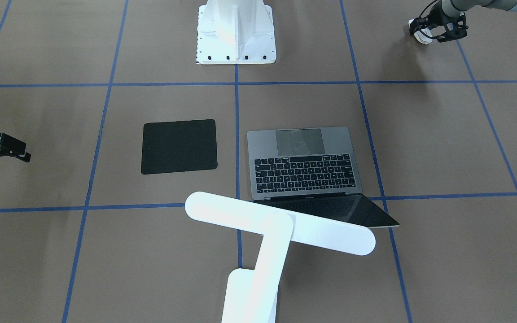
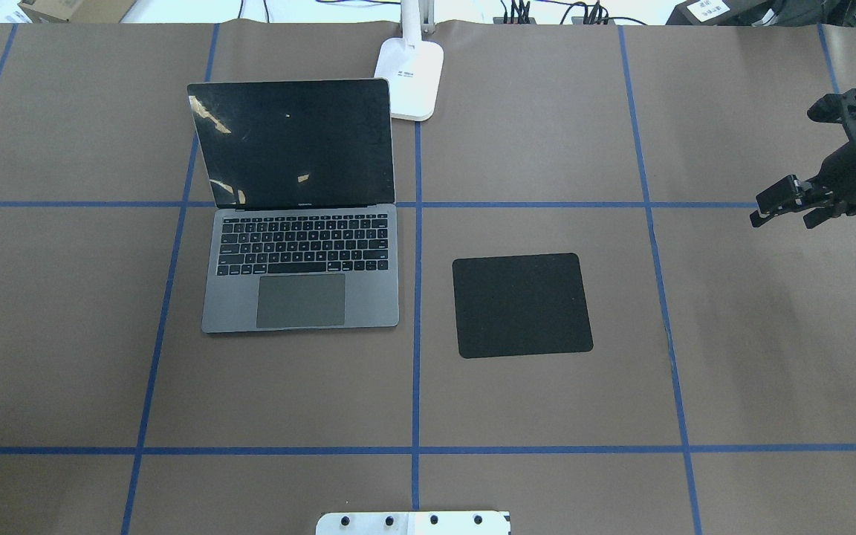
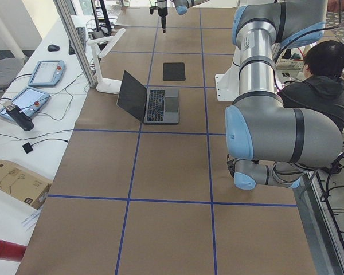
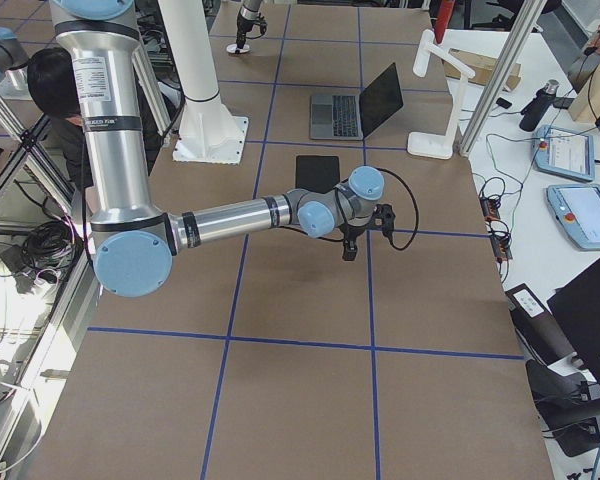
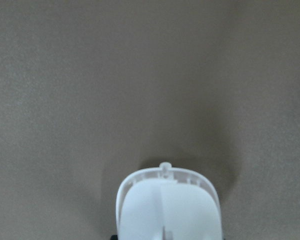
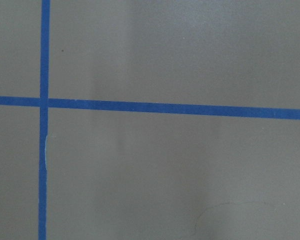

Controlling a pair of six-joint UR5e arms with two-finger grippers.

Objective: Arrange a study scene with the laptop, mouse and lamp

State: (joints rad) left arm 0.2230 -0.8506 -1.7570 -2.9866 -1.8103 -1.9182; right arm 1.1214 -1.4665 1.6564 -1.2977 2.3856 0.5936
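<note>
The grey laptop [image 2: 302, 297] stands open left of the table's centre, its dark screen [image 2: 290, 141] upright. Behind its right corner is the white lamp's base [image 2: 409, 78]; the lamp's bar head [image 1: 281, 224] hangs over the screen edge. My left gripper [image 1: 429, 35] hovers near the robot's side, well left of the laptop, and is shut on the white mouse [image 1: 423, 37], which fills the bottom of the left wrist view [image 5: 167, 207]. My right gripper [image 2: 759, 210] hangs above bare table right of the black pad. Its fingers stand wide open.
A flat black square pad [image 2: 521, 305] lies right of the laptop. The robot's white pedestal [image 1: 236, 36] rises at the near middle edge. Blue tape lines [image 6: 150, 107] grid the brown table cover. A person [image 3: 318, 86] sits behind the robot.
</note>
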